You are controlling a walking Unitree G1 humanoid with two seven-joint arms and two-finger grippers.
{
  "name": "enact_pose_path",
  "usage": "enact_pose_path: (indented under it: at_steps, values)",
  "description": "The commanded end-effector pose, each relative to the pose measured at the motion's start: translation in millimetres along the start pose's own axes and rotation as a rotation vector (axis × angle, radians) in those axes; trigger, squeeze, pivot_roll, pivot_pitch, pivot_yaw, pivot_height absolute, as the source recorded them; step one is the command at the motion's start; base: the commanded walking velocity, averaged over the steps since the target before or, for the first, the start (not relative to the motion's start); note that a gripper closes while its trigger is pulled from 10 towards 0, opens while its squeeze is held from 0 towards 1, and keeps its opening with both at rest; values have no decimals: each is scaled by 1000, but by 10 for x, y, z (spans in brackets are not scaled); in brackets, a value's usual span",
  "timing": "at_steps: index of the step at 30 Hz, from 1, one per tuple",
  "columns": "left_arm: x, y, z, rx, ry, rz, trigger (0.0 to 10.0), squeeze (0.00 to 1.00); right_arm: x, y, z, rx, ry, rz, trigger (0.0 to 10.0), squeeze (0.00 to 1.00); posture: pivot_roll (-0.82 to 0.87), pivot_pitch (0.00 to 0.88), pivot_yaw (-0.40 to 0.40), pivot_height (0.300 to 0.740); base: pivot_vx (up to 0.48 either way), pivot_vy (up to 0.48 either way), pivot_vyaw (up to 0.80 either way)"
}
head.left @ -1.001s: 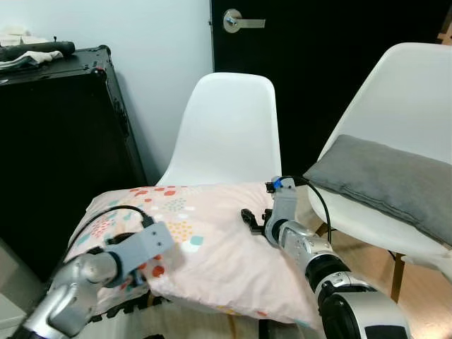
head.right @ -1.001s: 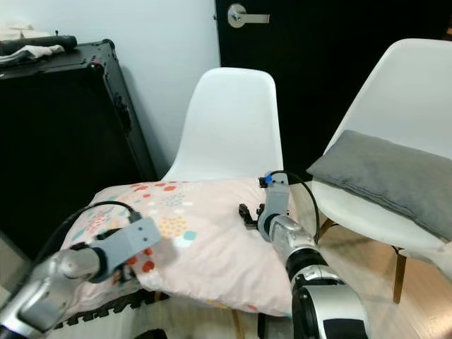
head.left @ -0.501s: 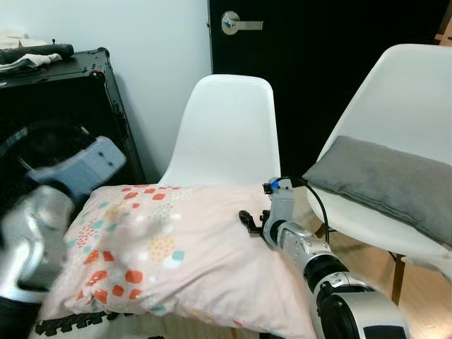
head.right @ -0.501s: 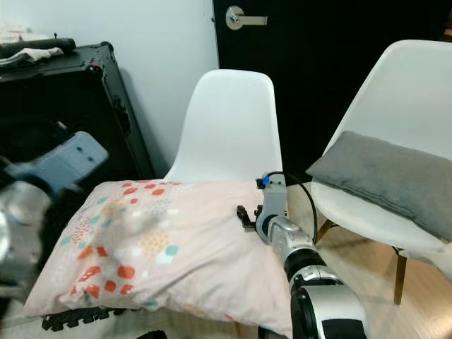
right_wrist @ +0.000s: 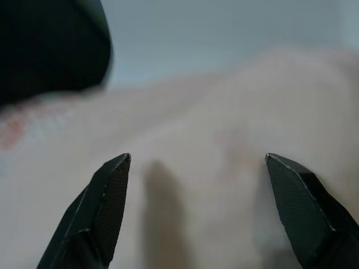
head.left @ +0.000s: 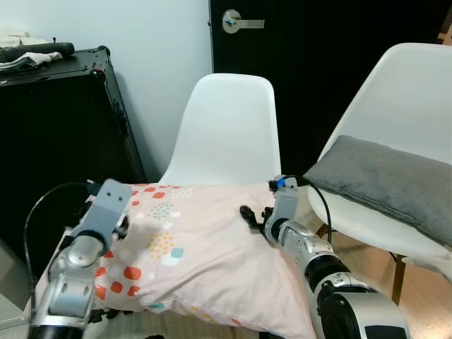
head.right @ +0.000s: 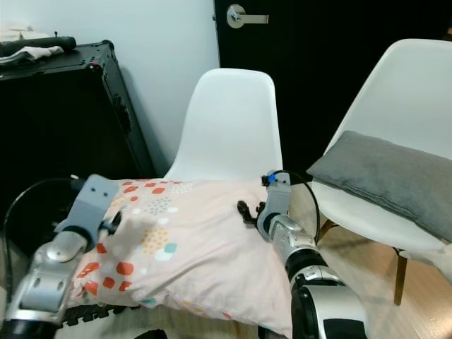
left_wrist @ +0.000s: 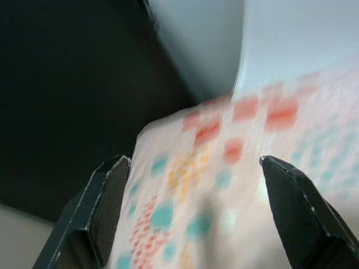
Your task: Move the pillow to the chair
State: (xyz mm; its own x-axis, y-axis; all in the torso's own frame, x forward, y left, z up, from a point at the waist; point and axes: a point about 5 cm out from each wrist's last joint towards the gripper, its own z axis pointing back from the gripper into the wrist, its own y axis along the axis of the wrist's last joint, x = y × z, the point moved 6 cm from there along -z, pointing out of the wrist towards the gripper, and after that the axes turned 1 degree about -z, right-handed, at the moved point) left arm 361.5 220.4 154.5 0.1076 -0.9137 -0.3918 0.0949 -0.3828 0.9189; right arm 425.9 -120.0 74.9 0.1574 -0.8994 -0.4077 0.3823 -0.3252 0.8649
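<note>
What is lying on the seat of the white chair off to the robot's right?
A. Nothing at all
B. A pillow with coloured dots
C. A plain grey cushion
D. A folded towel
C: a plain grey cushion lies across the seat of the right-hand white chair, while the dotted pillow sits on the middle chair between the left pincer and the right pincer.

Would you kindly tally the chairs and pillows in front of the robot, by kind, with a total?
White chairs: 2, the middle chair and the right chair.
Pillows: 2, the patterned pillow on the middle chair and the grey pillow on the right chair.
Total: 4.
</note>
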Motion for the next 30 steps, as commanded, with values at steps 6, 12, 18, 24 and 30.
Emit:
enact_pose_path:
  at_steps: [6, 12, 18, 24, 30]
  values:
    - [254, 256, -27, 96, -32, 52, 10000, 0, -245, 461, 18, 185, 174, -73, 10000, 0, -92, 19, 17, 614, 0, 0, 0]
    - [515, 214, -105, 70, -72, 51, 10000, 0, -304, 610, 55, 243, 239, -93, 10000, 0, -99, 15, 21, 639, -160, 0, 0]
    - [638, 361, -88, 129, -96, 105, 10000, 0, -307, 638, 73, 264, 253, -101, 10000, 0, -98, 15, 23, 669, -240, 0, 0]
    - [651, 358, -94, 132, -99, 111, 10000, 0, -310, 631, 76, 267, 257, -104, 10000, 0, -95, 15, 26, 699, 0, 0, 0]
    - [634, 310, -118, 126, -88, 84, 10000, 0, -311, 617, 68, 259, 255, -101, 10000, 0, -93, 16, 27, 729, 0, 0, 0]
